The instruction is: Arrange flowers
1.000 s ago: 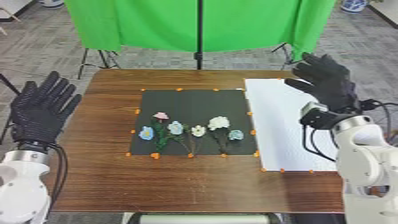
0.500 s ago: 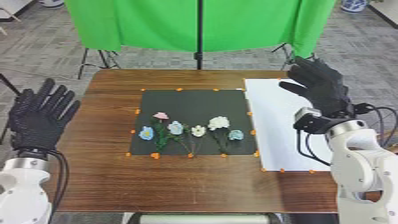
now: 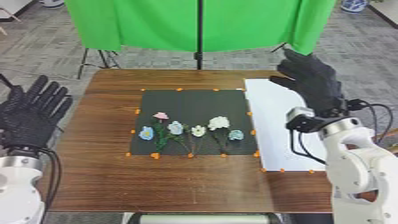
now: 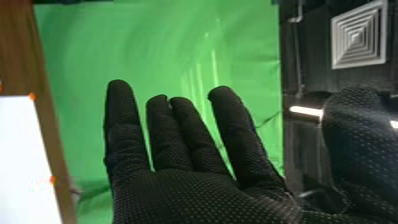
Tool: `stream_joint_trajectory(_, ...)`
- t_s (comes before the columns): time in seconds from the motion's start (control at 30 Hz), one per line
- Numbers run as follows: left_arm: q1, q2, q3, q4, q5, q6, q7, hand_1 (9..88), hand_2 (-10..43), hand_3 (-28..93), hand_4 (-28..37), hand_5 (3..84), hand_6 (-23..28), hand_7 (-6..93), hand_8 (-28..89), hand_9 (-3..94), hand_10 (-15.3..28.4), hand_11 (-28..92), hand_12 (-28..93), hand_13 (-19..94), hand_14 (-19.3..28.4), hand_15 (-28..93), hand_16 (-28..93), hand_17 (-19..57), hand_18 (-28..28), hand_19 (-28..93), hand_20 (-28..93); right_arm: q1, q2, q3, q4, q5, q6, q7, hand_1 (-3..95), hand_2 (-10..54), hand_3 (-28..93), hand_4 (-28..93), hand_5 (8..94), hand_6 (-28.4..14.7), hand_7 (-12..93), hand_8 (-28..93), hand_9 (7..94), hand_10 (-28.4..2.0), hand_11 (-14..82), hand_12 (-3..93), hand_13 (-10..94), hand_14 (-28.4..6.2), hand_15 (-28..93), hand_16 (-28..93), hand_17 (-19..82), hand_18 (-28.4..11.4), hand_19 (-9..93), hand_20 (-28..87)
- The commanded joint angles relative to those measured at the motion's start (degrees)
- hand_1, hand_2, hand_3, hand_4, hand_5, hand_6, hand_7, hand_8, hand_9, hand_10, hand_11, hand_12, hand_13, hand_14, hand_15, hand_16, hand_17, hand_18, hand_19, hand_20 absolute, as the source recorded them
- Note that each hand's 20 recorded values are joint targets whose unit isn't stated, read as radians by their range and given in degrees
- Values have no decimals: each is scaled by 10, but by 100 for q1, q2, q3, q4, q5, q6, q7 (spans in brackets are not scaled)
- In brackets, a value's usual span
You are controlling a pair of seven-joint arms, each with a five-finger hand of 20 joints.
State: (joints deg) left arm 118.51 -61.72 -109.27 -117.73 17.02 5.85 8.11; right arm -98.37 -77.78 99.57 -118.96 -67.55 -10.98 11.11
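The right robot hand [image 3: 313,82] was open, fingers straight, over the white sheet's far side, as was the left [image 3: 28,117] near the table's left edge. The flowers [image 3: 197,131] lay on the black mat [image 3: 191,107], seemingly six.

open room above flowers [image 3: 218,123], pole [image 3: 200,35] beyond

No words, letters, numbers, labels, brand names or signs can be read on anything that is seen here.
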Motion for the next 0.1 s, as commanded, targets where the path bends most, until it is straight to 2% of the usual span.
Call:
stream_joint_trajectory(0.03,83,202,249,199,-575,33,219,254,135,710,-278,383,82,46,-61,338,140,103,107,257,121,168,-46,-34,130,245,133,189,140,-83,-21,1,92,-192,148,89,735,-255,403,-72,72,-82,346,-166,26,117,262,-137,55,154,145,-175,292,180)
stream_joint_trajectory(0.1,-35,255,298,229,-482,-42,264,256,132,711,-274,384,81,47,-62,340,139,103,107,259,121,167,-45,-33,131,246,134,239,147,-66,-9,56,161,-248,148,89,734,-255,407,-69,79,-83,350,-166,27,118,266,-138,57,155,144,-177,291,180)
